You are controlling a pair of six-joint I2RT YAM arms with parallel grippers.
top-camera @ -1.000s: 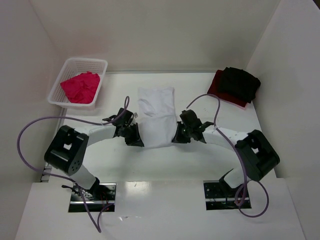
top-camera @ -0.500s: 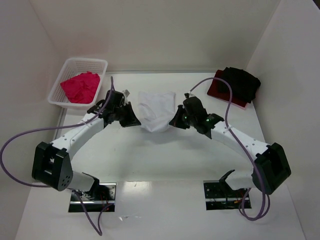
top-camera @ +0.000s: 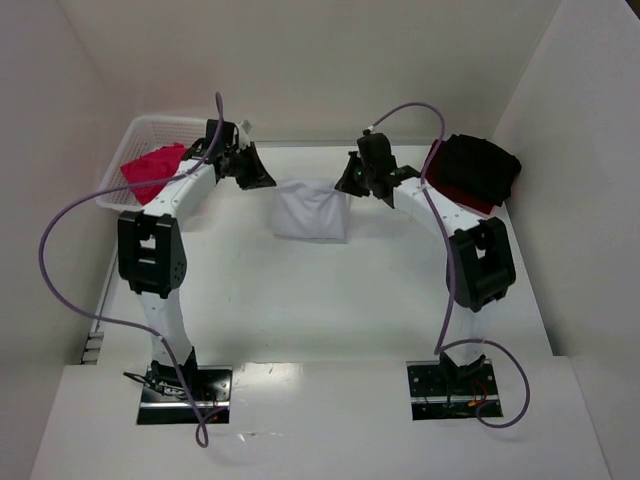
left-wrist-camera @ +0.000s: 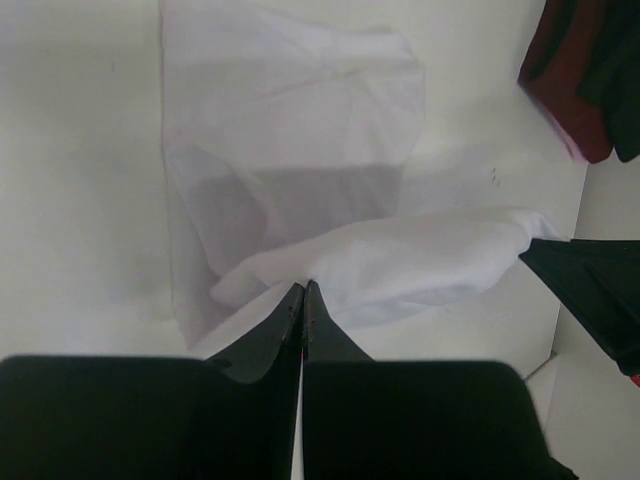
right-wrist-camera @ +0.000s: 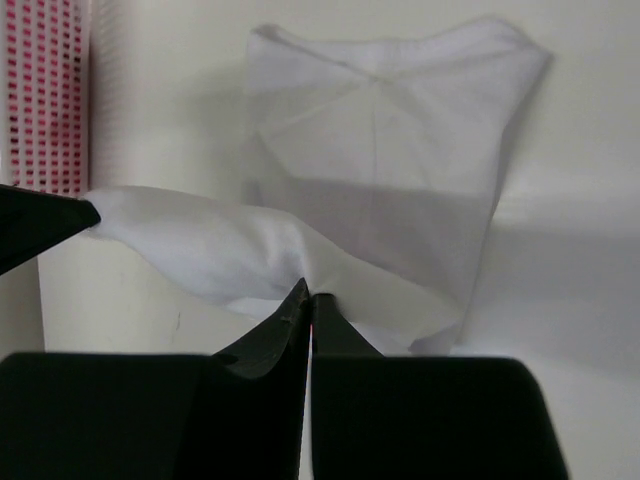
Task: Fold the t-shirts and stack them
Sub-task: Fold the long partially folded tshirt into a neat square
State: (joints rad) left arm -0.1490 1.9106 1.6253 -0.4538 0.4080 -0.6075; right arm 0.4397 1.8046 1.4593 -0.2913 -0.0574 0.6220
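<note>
Spanning the whole field, the white desk [top-camera: 330, 300] carries every item noted below.

Left arm [top-camera: 150, 250] and right arm [top-camera: 478, 262] are both stretched out to the far side of the desk, their tips turned in toward each other.

White t-shirt [top-camera: 312, 212]: lies between the two end effectors and just on the near side of them. Its lower layer rests flat on the desk. In the wrist views a raised edge of the same cloth is stretched from one end effector across to the other.

White lattice basket [top-camera: 140, 128]: just outboard of the left end effector, against the far left corner; the left arm crosses over it.

Black t-shirt [top-camera: 482, 165]: outboard of the right end effector, lying on top of the dark red t-shirt [top-camera: 436, 178], whose edge shows underneath on the side nearest the end effector. Both are apart from the white t-shirt.

Pink t-shirt [top-camera: 152, 170]: crumpled inside the basket, outboard of the left end effector.

Left end effector [top-camera: 262, 180]: jaws pressed together, pinching the raised edge of the white t-shirt at its left end; the left wrist view shows cloth gathered at the fingertips.

Right end effector [top-camera: 347, 183]: jaws likewise pressed together, pinching the same raised edge at its right end, confirmed in the right wrist view.
</note>
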